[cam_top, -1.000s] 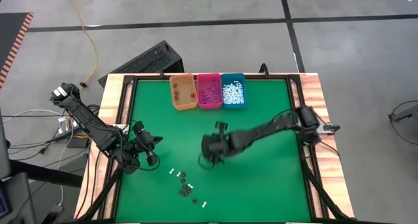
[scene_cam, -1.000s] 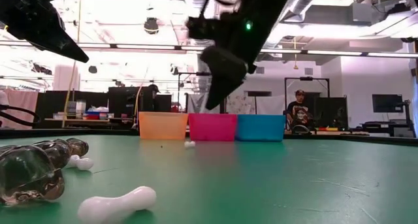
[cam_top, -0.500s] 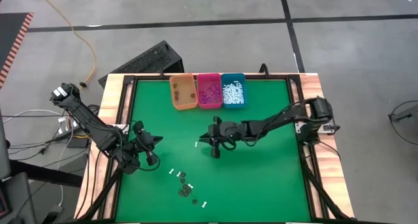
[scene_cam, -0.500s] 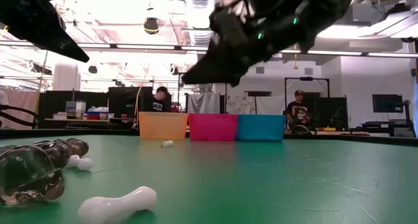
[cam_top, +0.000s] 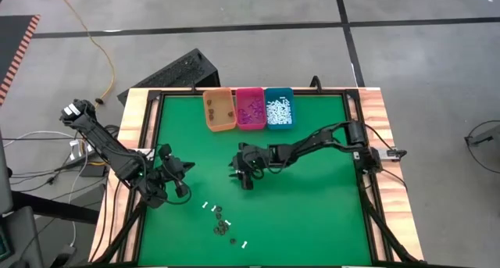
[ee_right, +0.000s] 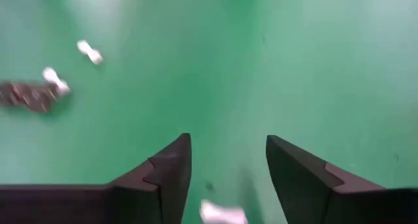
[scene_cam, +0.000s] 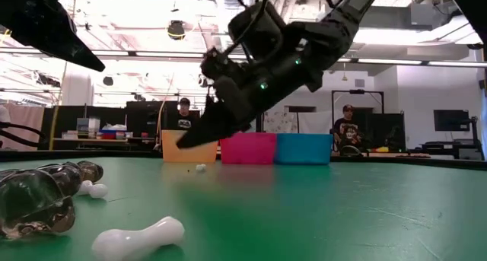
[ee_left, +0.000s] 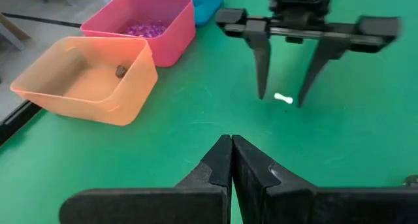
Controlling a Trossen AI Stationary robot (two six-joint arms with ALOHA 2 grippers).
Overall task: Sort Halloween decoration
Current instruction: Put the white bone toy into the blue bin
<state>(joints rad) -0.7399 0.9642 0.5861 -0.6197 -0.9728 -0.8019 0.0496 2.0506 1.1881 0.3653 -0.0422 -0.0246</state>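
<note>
Three bins stood in a row at the far edge of the green tabletop (cam_top: 312,213): orange bin (cam_top: 219,110), pink bin (cam_top: 251,108), teal bin (cam_top: 279,108). Orange held a few dark bits, pink purple bits, teal many white sticks. Loose decorations (cam_top: 223,223) lay near the front: about four white bone-shaped sticks and a small cluster of dark pieces. One more white stick (ee_left: 283,98) lay mid-table between the spread fingers of the right hand (cam_top: 241,176). Left hand (cam_top: 178,189) waited at the left, fingers pressed together.
</note>
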